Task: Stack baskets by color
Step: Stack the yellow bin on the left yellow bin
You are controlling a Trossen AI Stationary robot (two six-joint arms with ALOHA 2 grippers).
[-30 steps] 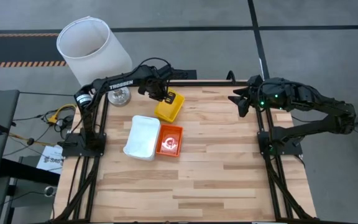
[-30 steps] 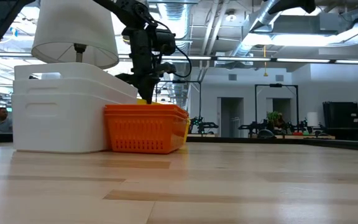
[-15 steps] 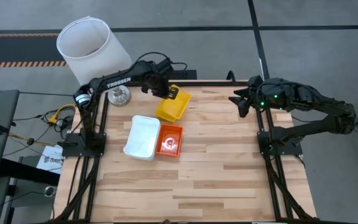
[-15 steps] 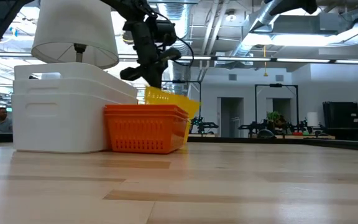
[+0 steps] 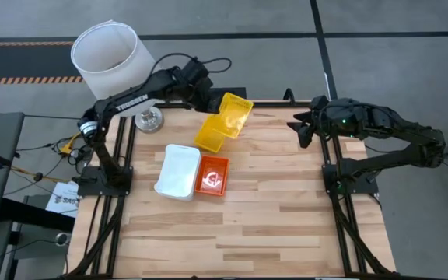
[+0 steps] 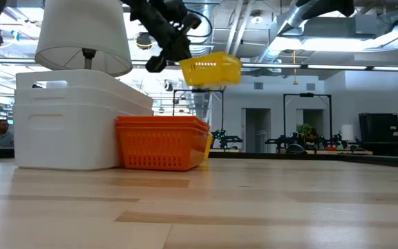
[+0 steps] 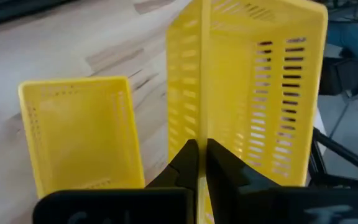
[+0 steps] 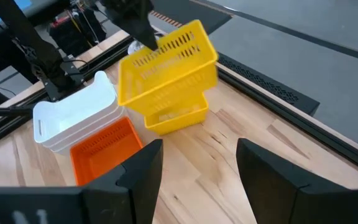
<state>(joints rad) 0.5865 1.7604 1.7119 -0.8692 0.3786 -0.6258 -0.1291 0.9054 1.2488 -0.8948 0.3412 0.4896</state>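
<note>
The left gripper (image 5: 208, 103), jaws pinching one wall, holds a yellow basket (image 5: 233, 113) aloft. That thin grip could slip, dropping it beside the other yellow basket (image 5: 211, 137). The right gripper (image 5: 300, 127) waits, jaws spread.

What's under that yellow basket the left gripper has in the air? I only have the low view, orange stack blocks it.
Observer: Another yellow basket sits on the table below the lifted yellow basket.
Operator: Left gripper gripping where?
Observer: Left gripper is shut on the lifted basket's rim wall, seen in the left wrist view.
Operator: Right arm?
Observer: Right gripper is open and empty, parked at the table's far right edge.
</note>
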